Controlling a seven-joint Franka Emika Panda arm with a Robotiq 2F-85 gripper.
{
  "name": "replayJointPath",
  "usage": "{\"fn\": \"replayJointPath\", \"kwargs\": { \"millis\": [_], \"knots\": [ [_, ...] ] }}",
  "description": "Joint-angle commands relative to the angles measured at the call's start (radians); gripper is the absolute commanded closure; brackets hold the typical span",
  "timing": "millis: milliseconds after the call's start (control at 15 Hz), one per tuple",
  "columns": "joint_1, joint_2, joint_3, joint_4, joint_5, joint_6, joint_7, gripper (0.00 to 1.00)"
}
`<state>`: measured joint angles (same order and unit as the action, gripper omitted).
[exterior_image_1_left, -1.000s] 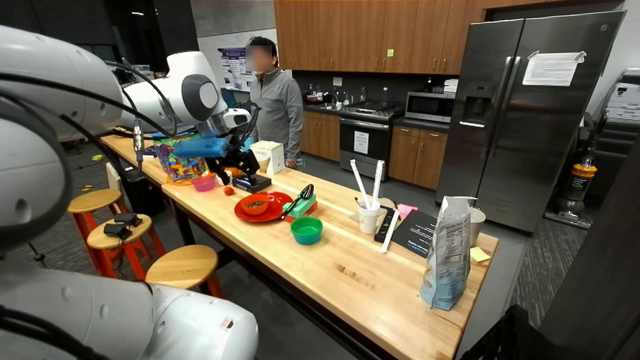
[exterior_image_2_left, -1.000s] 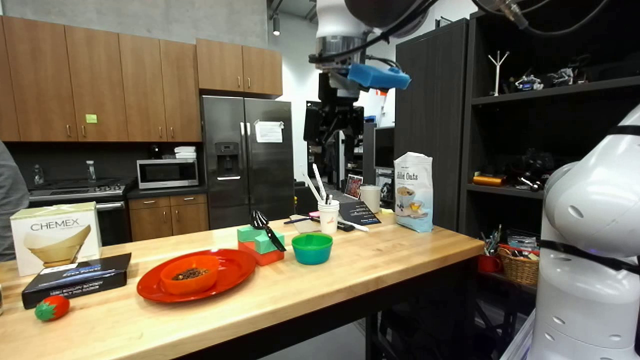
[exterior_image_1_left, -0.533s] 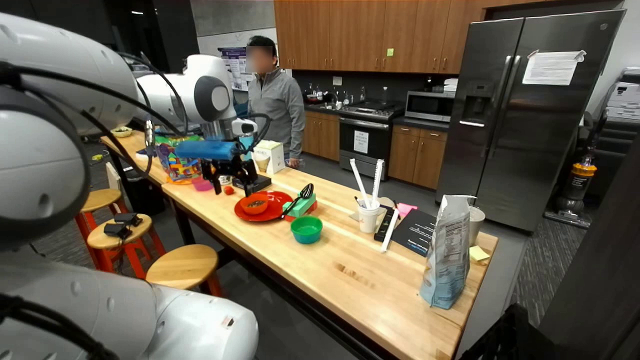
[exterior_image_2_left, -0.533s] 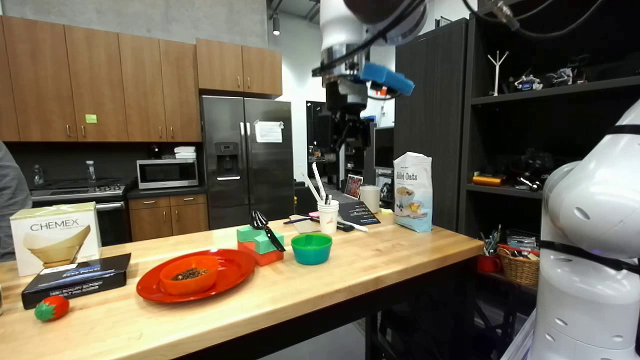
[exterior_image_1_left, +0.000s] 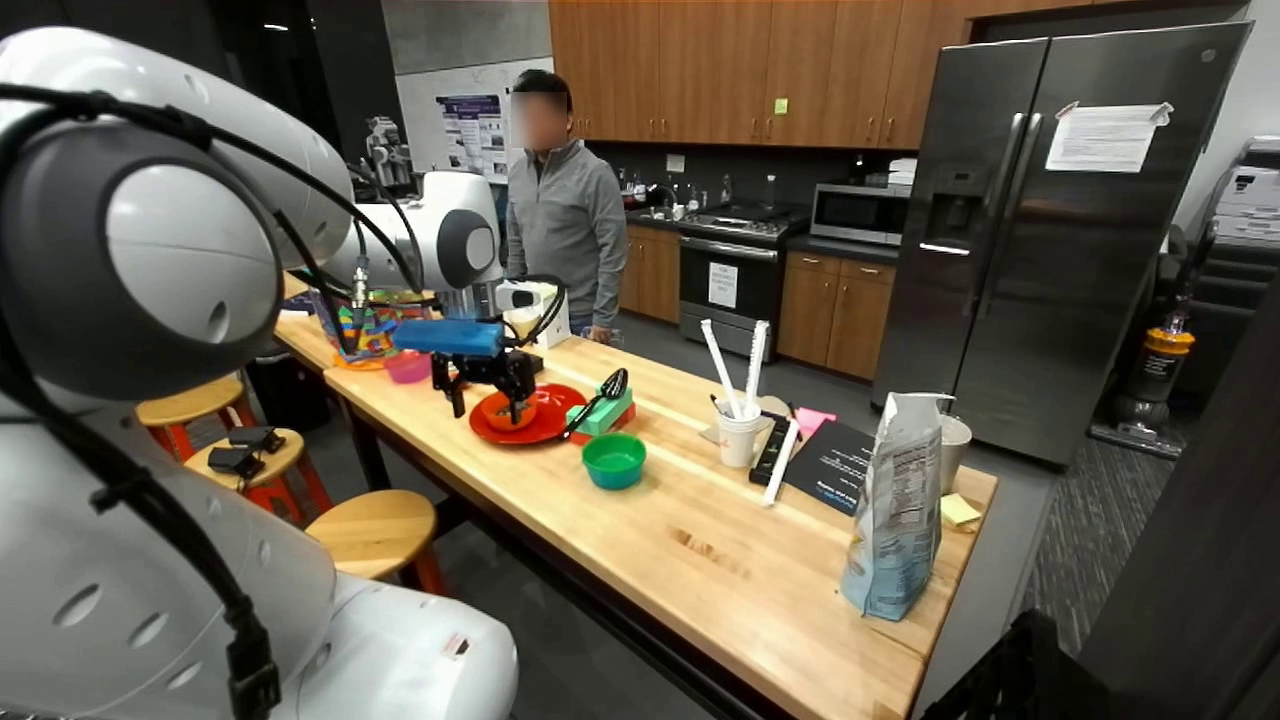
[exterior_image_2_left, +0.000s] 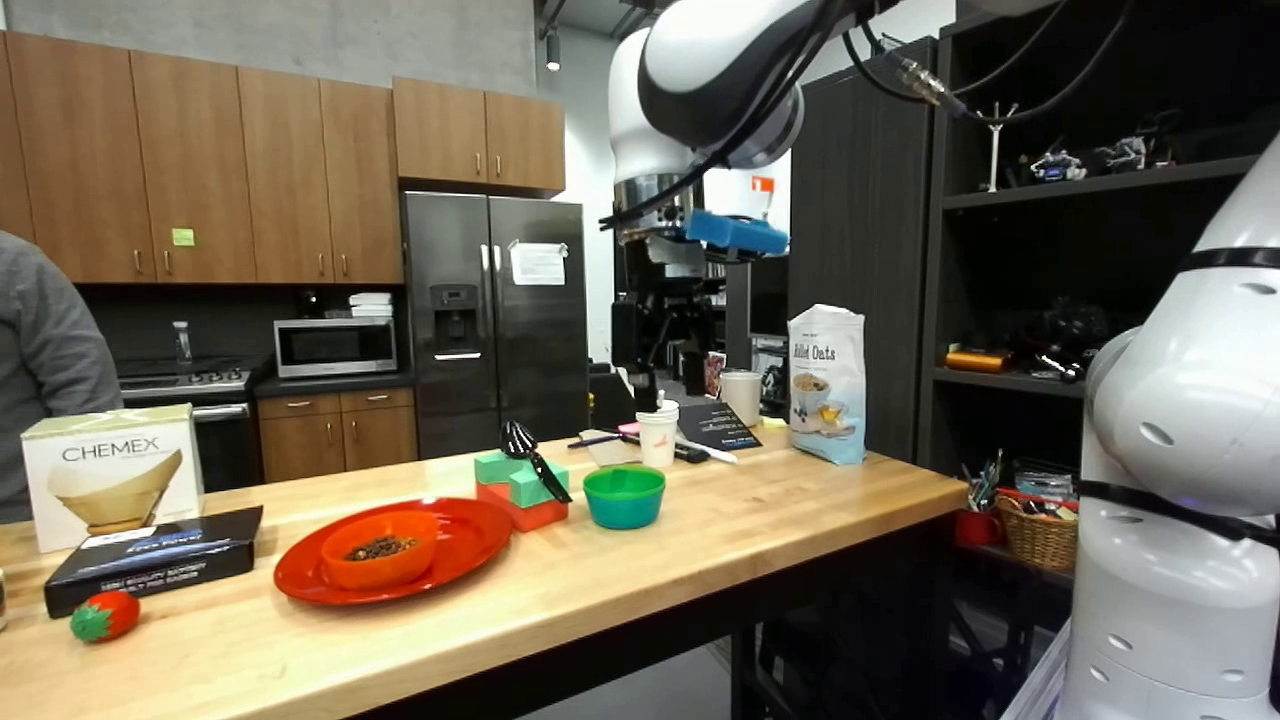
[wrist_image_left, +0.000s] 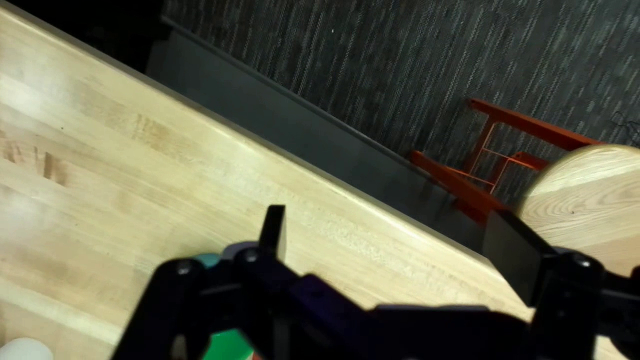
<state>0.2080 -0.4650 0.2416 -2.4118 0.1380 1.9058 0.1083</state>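
Gripper (exterior_image_1_left: 487, 402), fingers (wrist_image_left: 271, 234) spread, grasping nothing, above the table (exterior_image_1_left: 700, 610) | likely hazard: a descent could tip the green bowl (exterior_image_1_left: 613, 475), which those fingers partly screen in the wrist view | orange bowl (exterior_image_2_left: 372, 573) on red plate (exterior_image_2_left: 467, 545): brown flakes (exterior_image_2_left: 380, 548) | green bowl, between plate and white cup (exterior_image_1_left: 737, 448): green interior visible | white cup: white sticks (exterior_image_1_left: 754, 365) | oats bag (exterior_image_1_left: 890, 520): contents hidden

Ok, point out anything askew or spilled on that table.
The black slotted spoon looks askew: it slants across the green-and-red blocks rather than lying flat, an odd resting place. I see no spill.
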Motion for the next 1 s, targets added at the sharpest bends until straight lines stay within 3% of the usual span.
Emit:
{"fn": "replayJointPath", "kwargs": {
  "millis": [0,600,933],
  "knots": [
    [0.009,0.006,-0.002,-0.027,0.017,0.033,0.015,0.00],
    [-0.026,0.203,-0.027,0.044,-0.080,0.205,-0.058,0.00],
    [-0.047,0.278,-0.040,0.147,-0.143,0.209,-0.037,0.00]
  ]
}}
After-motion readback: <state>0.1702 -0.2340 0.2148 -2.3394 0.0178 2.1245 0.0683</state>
